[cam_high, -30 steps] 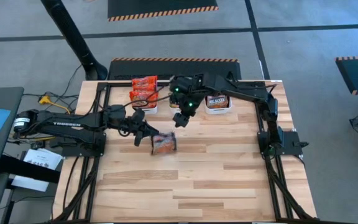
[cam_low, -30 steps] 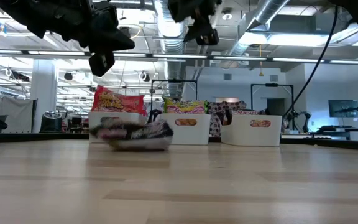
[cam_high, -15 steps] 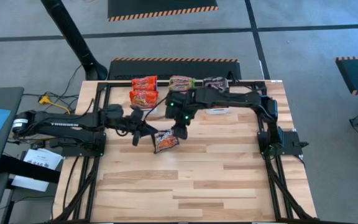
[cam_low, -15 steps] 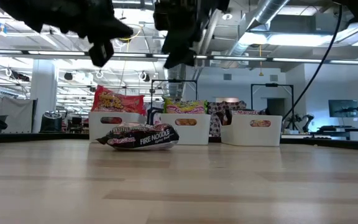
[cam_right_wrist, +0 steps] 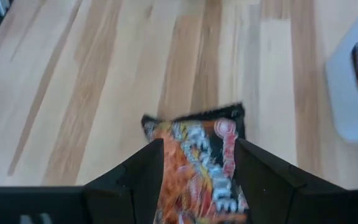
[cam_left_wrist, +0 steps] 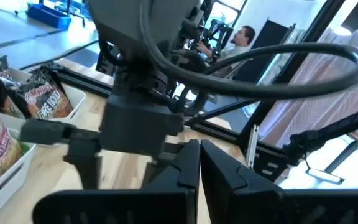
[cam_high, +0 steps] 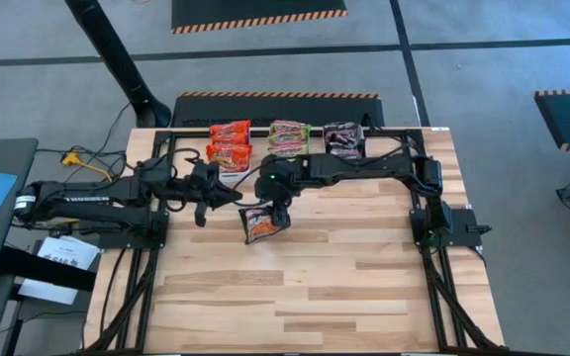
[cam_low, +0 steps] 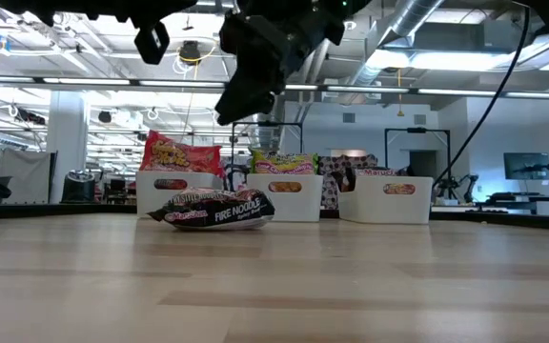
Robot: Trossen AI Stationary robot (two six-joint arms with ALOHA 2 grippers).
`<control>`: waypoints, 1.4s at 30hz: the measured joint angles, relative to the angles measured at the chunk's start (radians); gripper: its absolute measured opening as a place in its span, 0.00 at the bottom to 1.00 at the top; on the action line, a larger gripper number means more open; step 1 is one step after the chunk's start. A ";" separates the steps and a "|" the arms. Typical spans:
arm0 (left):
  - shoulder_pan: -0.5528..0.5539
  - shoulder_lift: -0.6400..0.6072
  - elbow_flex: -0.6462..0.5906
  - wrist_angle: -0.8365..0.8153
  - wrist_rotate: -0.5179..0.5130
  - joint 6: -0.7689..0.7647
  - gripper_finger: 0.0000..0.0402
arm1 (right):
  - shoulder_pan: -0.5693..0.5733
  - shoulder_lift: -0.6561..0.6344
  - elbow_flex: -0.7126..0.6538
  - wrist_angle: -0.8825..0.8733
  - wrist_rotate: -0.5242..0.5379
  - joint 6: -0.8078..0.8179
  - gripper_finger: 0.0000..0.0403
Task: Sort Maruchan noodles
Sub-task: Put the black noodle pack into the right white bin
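A black Maruchan packet (cam_high: pixel 263 223) printed with orange lies flat on the table, near its middle (cam_low: pixel 213 208). My right gripper (cam_high: pixel 279 209) hangs open above it. In the right wrist view its two fingers stand over the packet's (cam_right_wrist: pixel 197 155) two sides, and the low view shows the gripper (cam_low: pixel 239 93) well clear of it. My left gripper (cam_high: pixel 234 195) is shut and empty, left of the packet and high above the table (cam_low: pixel 151 43). More packets stand in three white bins at the far edge: red-orange (cam_high: pixel 230 144), green-yellow (cam_high: pixel 288 133) and black (cam_high: pixel 342 136).
The three bins (cam_low: pixel 284 200) stand in a row along the table's far edge, behind the loose packet. Bare wood (cam_high: pixel 315 287) stretches across the near half of the table. Black frame rails (cam_high: pixel 424 227) run along the table's sides. A person sits far off in the room (cam_left_wrist: pixel 244 37).
The right gripper has swung from over the bins toward the near-left and come down over the black packet. The left gripper has drawn back toward the table's left and risen. The packet, blurred a second ago, has settled flat on the table.
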 joint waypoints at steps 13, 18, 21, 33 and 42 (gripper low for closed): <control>0.000 0.008 0.000 -0.024 -0.001 -0.025 0.00 | 0.018 0.001 -0.156 0.182 0.003 -0.024 0.55; 0.000 0.008 0.000 -0.041 -0.024 -0.025 0.00 | 0.022 -0.001 -0.211 0.227 0.051 -0.041 0.55; 0.000 0.008 0.000 -0.042 -0.035 -0.025 0.00 | 0.021 0.000 -0.227 0.254 0.055 -0.033 0.55; 0.000 0.008 0.000 -0.108 0.002 -0.107 0.00 | 0.017 -0.001 -0.281 0.293 0.061 0.015 0.55; -0.004 0.008 0.000 -0.112 -0.010 -0.127 0.00 | 0.041 0.007 -0.281 0.351 0.061 -0.030 0.55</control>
